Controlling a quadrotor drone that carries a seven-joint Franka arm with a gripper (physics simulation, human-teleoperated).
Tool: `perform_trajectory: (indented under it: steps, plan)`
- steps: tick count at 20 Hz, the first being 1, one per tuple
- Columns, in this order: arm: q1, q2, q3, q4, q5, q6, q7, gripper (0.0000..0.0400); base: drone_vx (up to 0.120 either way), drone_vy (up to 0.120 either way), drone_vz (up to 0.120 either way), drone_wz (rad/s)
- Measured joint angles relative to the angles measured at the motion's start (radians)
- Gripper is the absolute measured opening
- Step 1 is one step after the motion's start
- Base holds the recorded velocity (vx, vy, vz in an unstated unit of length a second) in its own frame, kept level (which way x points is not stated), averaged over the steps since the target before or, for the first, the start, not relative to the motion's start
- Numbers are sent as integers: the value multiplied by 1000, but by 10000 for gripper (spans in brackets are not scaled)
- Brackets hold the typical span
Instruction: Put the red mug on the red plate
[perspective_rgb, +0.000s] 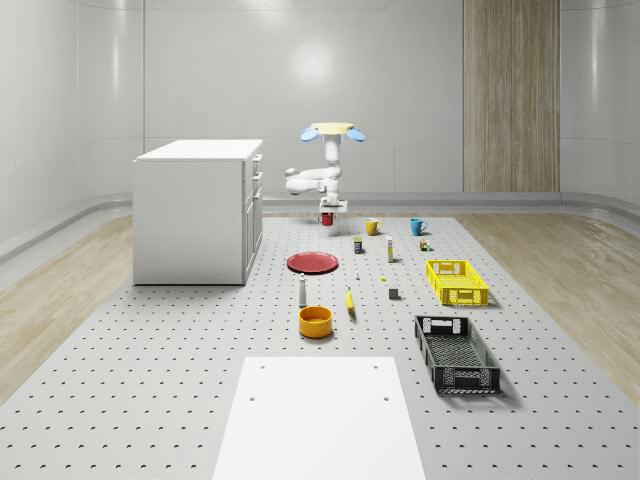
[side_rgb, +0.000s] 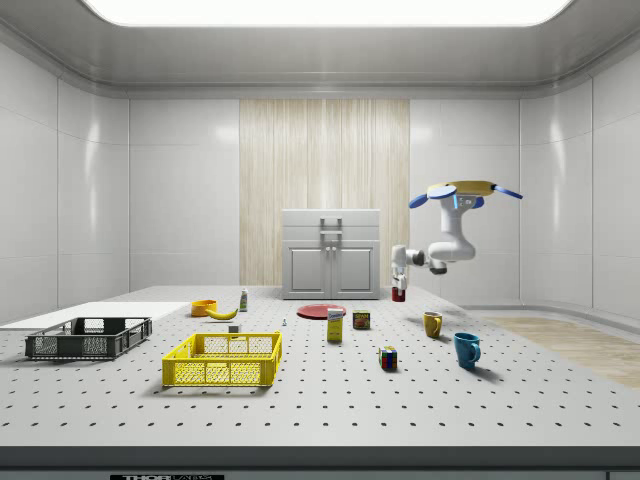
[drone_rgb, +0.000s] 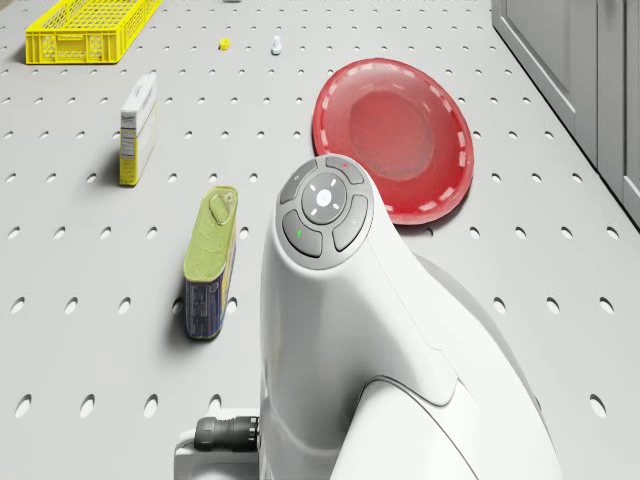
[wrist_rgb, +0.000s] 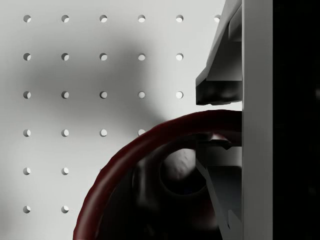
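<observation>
The mug (perspective_rgb: 327, 218) hangs in the air above the table (perspective_rgb: 180, 370), held at its rim by the gripper (wrist_rgb: 220, 122), whose 2 fingers (wrist_rgb: 217, 92) are closed on the rim wall, 1 inside and 1 outside. It is behind the plate (perspective_rgb: 313, 262) in the whole-scene view, near it but not over it. The drone (perspective_rgb: 331, 131) hovers above the mug, beside the cabinet (perspective_rgb: 195, 215), and a can (drone_rgb: 209, 262) lies near the plate.

The pincer (wrist_rgb: 218, 122) straddled the rim of the red mug (wrist_rgb: 125, 160), one finger (wrist_rgb: 215, 90) outside the wall and the other inside it, above the perforated table (wrist_rgb: 85, 75), where a soft shadow lay.
</observation>
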Motion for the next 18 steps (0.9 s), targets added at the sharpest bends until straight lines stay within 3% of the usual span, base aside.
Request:
perform_trajectory:
  steps: [14, 18]
  plan:
    - [-9, -46, 10, 2, 22, 41, 8, 100, 120, -100, 0, 0]
    - [-11, -57, 12, 2, 27, 52, 10, 100, 120, -10, 0, 0]
